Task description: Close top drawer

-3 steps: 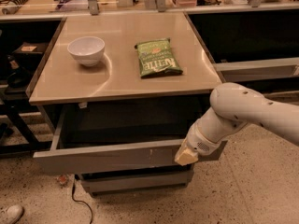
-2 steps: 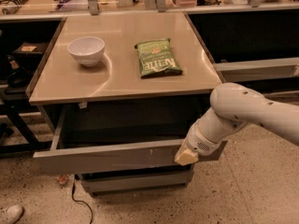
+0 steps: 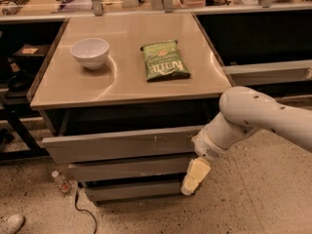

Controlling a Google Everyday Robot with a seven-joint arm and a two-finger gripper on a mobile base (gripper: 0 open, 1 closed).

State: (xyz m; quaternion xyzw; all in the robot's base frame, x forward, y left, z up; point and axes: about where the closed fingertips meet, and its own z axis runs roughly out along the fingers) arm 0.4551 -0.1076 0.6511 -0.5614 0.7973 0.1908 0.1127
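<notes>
Downward, gripper (image 3: 195, 178) below top drawer (image 3: 122, 144)

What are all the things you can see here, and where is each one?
table: one, tan top, middle of the view
bowl: one, white, on the table's left side
chip bag: one, green, lying flat on the table, right of the bowl
top drawer: one, grey, just under the tabletop, pulled partly out
lower drawer fronts: two, grey, stacked below the top drawer
small bottle: one, clear, on the floor by the table's left foot
cable: one, black, on the floor under the drawers
shoe: one, white, bottom left corner
robot arm: one, white, reaching in from the right
gripper: one, cream, pointing down below the top drawer's right end
</notes>
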